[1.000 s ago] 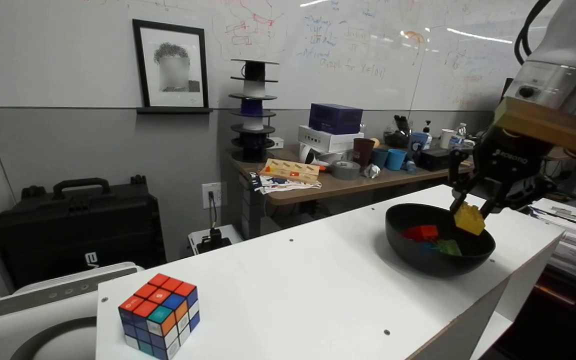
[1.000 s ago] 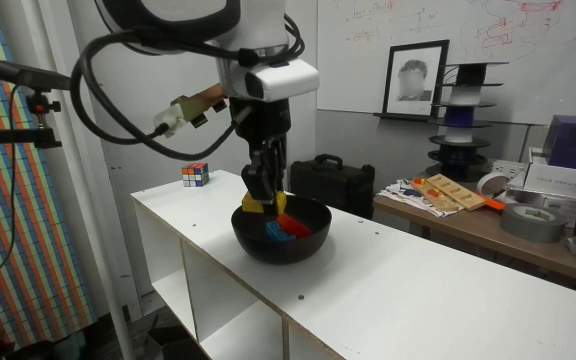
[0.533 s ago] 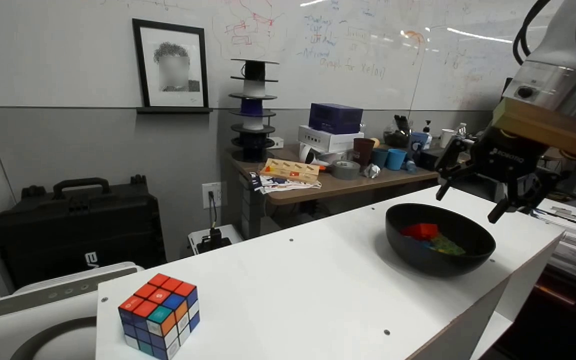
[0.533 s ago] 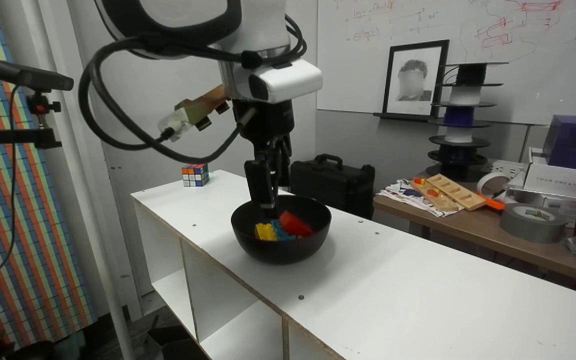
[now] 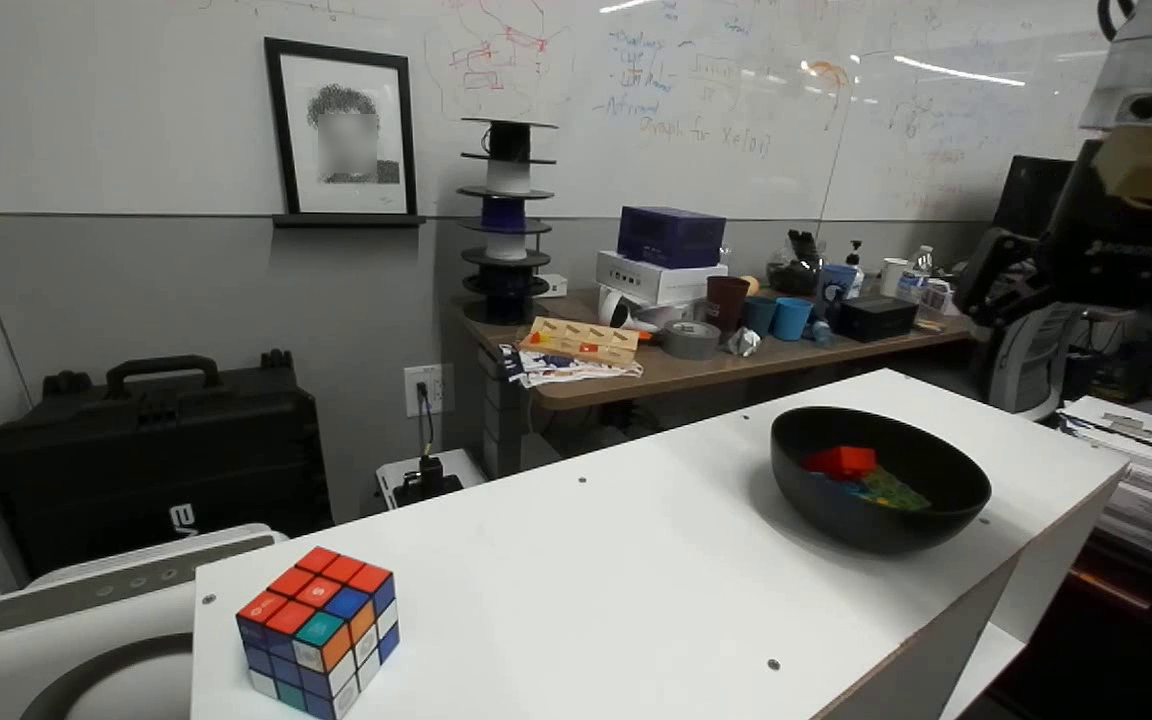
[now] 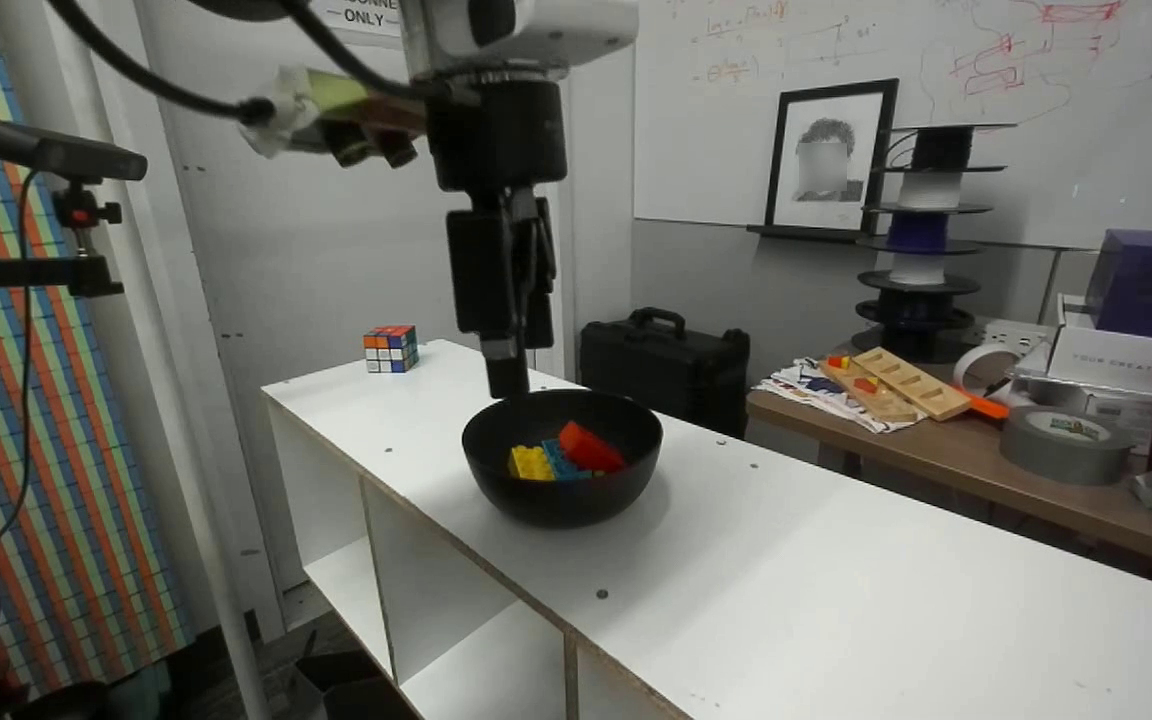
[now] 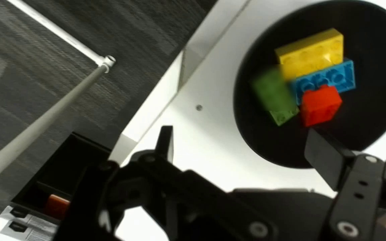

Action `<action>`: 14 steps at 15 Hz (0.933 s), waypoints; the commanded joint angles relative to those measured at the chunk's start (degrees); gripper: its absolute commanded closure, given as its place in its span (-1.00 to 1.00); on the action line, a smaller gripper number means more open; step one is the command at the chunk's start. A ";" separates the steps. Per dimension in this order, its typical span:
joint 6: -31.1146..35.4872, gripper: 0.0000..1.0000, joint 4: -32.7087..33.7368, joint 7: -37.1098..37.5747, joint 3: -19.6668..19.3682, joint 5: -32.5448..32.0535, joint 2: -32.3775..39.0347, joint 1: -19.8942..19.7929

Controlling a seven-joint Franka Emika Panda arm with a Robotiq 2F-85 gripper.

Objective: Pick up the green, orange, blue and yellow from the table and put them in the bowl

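Note:
The black bowl (image 7: 256,140) stands on the white table (image 6: 836,590) and shows in both exterior views. Inside it lie the yellow block (image 7: 313,55), the blue block (image 7: 327,78), the red-orange block (image 7: 321,105) and the green block (image 7: 281,115), close together; part of the green is blurred. In an exterior view the yellow (image 6: 532,463), blue (image 6: 563,460) and red-orange (image 6: 591,447) pieces show, with the green hidden there. My gripper (image 7: 241,144) is above and beside the bowl, its fingers spread wide with nothing between them.
A multicoloured puzzle cube (image 5: 321,630) sits at the table's end. A cluttered wooden workbench (image 6: 796,415) runs alongside. Beside the table's open-shelf side stands a pole (image 7: 55,107). A camera on a bracket (image 6: 66,150) is also near the arm.
The gripper has opened and let go of the yellow block, which dropped from between the fingers into the bowl. The arm has since risen and drawn away from the bowl.

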 commanded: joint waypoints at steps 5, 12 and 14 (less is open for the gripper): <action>-34.14 -1.00 8.60 -20.81 3.52 2.24 -9.08 -1.04; -45.14 -1.00 11.96 -38.29 5.33 -4.27 -9.47 -0.70; -43.51 -1.00 10.95 -36.25 5.40 -3.39 -9.25 -1.01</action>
